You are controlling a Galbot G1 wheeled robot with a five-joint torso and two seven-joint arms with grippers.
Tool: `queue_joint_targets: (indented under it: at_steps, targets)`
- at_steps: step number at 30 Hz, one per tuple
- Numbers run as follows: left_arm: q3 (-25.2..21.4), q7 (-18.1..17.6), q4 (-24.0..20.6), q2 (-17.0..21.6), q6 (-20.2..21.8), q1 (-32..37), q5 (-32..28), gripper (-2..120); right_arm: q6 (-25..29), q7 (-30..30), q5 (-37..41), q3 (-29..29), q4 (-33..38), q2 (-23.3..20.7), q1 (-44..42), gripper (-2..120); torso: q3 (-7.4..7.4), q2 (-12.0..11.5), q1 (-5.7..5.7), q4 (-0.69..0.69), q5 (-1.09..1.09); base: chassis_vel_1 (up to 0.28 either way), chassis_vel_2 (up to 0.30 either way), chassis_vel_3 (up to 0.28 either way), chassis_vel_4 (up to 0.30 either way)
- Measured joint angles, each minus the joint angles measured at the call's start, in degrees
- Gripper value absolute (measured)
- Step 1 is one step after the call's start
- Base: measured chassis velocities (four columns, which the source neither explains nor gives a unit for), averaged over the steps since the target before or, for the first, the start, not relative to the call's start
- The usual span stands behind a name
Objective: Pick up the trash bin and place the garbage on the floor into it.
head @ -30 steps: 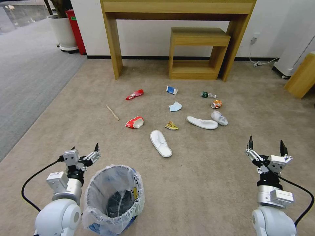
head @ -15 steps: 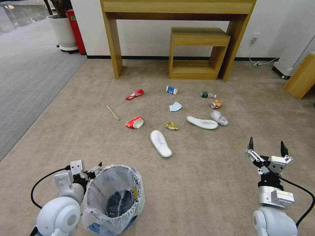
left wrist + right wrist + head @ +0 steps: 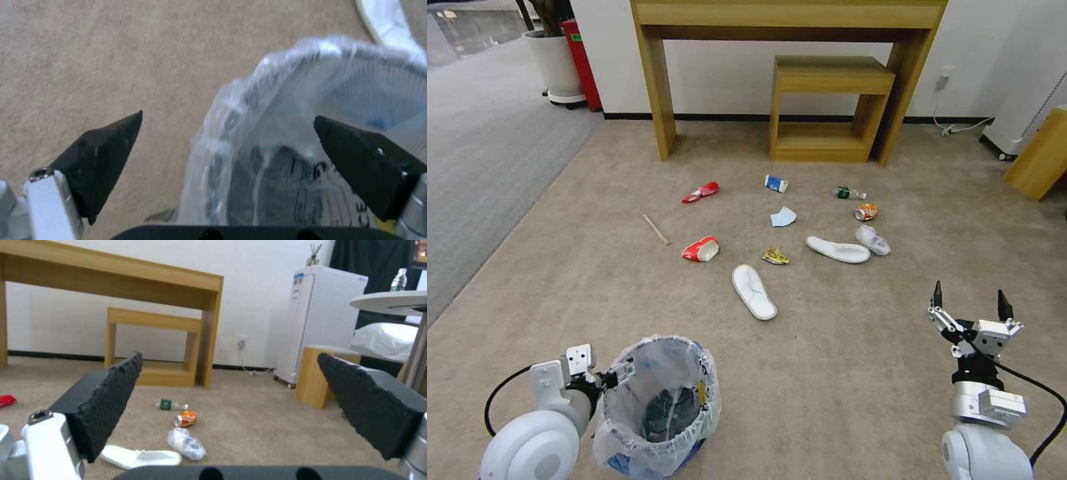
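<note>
Beige short-pile carpet, the floor [image 3: 840,360], lies wide and bare between the robot and the scattered garbage, with a grey ribbed carpet [image 3: 487,153] bordering it on the left and a wooden desk [image 3: 787,27] against the wall at the far edge. The trash bin [image 3: 657,407], lined with a crinkled translucent bag, stands on the floor near the robot's left side. Well ahead of it lie a white slipper [image 3: 754,291], a second slipper [image 3: 838,250], two crushed red cups [image 3: 701,249], a stick [image 3: 656,229], a blue mask [image 3: 783,217], a yellow wrapper [image 3: 776,255], an orange can [image 3: 866,212], a small bottle [image 3: 850,193] and a white wad [image 3: 872,239], all apart from one another.

The left gripper [image 3: 615,373] sits at the bin's left rim, fingers spread wide; in the left wrist view one finger is outside the bag-covered rim [image 3: 249,110] and the other over the bin's inside, neither clamped on it. The right gripper [image 3: 968,301] hovers above bare carpet on the right, fingers spread wide, holding nothing.
</note>
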Motion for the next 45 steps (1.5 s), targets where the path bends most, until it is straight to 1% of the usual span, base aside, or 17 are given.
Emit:
queue_joint_targets:
  at_steps: [2,5,14,21,27,36,39,45]
  targets:
    - [-0.16,-0.34,-0.29,0.38,0.12,0.58,-0.50,100,0.00,0.01,-0.04,0.00,0.05,0.09,-0.07,100,0.00,0.00,0.00,0.00,-0.01,0.000,0.000,0.000,0.000]
    - [-0.14,-1.90,-0.86,0.74,0.50,1.78,-2.53,100,0.00,0.05,-0.20,0.00,0.17,0.39,-0.35,100,0.00,0.00,0.00,0.00,0.00,0.000,0.000,0.000,0.000]
    - [1.10,-2.04,0.20,0.83,0.42,2.72,-2.53,100,-0.24,0.13,-0.30,0.07,0.83,0.63,-0.70,100,0.00,0.00,0.00,0.00,0.00,0.000,0.000,0.000,0.000]
    - [2.88,-2.02,2.89,0.18,0.15,1.28,-2.28,100,-0.27,0.14,-0.60,-0.04,0.87,1.05,-0.94,100,0.00,0.00,0.00,0.00,0.00,0.000,0.000,0.000,0.000]
    - [4.90,-1.92,6.13,-0.67,-0.16,-1.39,-2.21,100,-0.28,0.14,-0.72,0.00,0.41,0.98,-0.72,100,0.00,0.00,0.00,0.00,0.00,0.000,0.000,0.000,0.000]
    - [6.39,-1.85,9.00,-1.04,-0.46,-3.76,-2.44,100,-0.20,0.14,-0.78,0.06,-0.69,1.04,-0.36,100,0.00,0.00,0.00,0.00,0.00,0.000,0.000,0.000,0.000]
    - [6.94,-1.88,10.26,-1.31,-0.78,-4.77,-2.43,100,-0.15,0.12,-0.87,-0.05,-1.10,1.17,-0.12,100,0.00,0.00,0.00,0.00,0.05,0.000,0.000,0.000,0.000]
    - [7.63,-2.09,11.30,-1.79,-0.90,-5.70,-2.38,100,-0.18,0.10,-0.86,-0.15,-1.48,1.21,0.13,100,-0.02,0.01,0.00,0.02,0.10,0.000,0.000,0.000,0.000]
